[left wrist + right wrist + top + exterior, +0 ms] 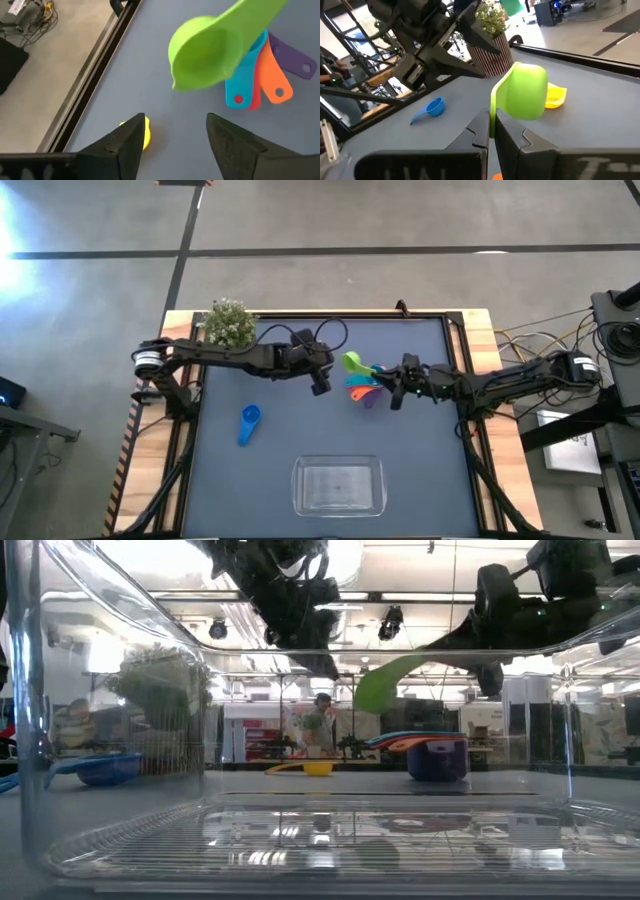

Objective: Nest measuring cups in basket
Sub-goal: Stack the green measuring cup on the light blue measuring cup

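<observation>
From above, my right claw (397,391) sat over the middle of the blue desk (230,465), its fingers closed tight on the flat handle of the green measuring cup (353,362). The cup hung lifted clear of the desk, bowl pointing toward the left arm. From the right wrist camera, the green bowl (522,91) stood on edge directly beyond the pinched fingers. My left claw (320,385) hovered just left of that cup with its fingers parted and nothing between them; the left wrist camera showed both dark fingers (127,142) spread above bare desk, the green cup (210,50) floating ahead of them.

Beneath the raised cup, a fanned cluster of cups lay on the desk: teal (245,70), orange (272,80) and purple (295,59) handles splayed out, with a sliver of red-pink (256,100) showing under them. The yellow cup (554,96) rested on the desk near the left claw, largely hidden from overhead. The blue cup (248,423) lay alone, well to the left of the others.

The clear basket (338,486) waited at the near edge of the desk, holding no cups. A small potted plant (229,324) stood at the far left corner. At desk level, the basket's transparent wall (110,730) filled the frame.
</observation>
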{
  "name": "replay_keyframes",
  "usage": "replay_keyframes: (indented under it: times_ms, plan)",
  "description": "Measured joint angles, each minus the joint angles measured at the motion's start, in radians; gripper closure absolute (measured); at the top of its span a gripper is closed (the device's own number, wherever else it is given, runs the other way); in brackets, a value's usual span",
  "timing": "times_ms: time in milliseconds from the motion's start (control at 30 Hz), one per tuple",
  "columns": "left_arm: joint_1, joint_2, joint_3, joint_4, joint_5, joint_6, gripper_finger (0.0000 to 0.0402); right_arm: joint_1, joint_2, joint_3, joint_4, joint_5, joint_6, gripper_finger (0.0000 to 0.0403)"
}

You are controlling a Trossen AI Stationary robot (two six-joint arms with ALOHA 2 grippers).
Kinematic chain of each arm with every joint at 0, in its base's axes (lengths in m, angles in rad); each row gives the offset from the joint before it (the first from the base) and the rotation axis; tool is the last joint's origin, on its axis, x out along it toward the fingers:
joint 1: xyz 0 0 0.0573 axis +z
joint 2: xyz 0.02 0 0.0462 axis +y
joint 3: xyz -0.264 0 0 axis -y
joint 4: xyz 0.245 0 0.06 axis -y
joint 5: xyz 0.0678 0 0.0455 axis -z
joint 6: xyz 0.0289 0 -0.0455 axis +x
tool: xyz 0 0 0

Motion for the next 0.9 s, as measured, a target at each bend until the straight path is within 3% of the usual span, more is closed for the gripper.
replay_keyframes:
  times_ms: [133, 367, 567, 900]
  plan:
    - [-0.011, -0.024, -0.069, 0.079, 0.002, -0.015, 0.0208, -0.011, -0.076, 0.0, -0.032, 0.006, 0.042, 0.0395]
    - [-0.024, -0.165, -0.361, 0.477, 0.058, -0.026, 0.0224, -0.01, -0.2, -0.069, 0.007, 0.07, 0.165, 0.0395]
    - [-0.024, -0.282, -0.586, 0.742, 0.08, -0.041, 0.0231, -0.005, -0.222, -0.201, 0.116, 0.076, 0.362, 0.0395]
    - [-0.023, -0.372, -0.655, 0.785, 0.08, -0.041, 0.0231, 0.013, -0.215, -0.201, 0.094, 0.078, 0.437, 0.0395]
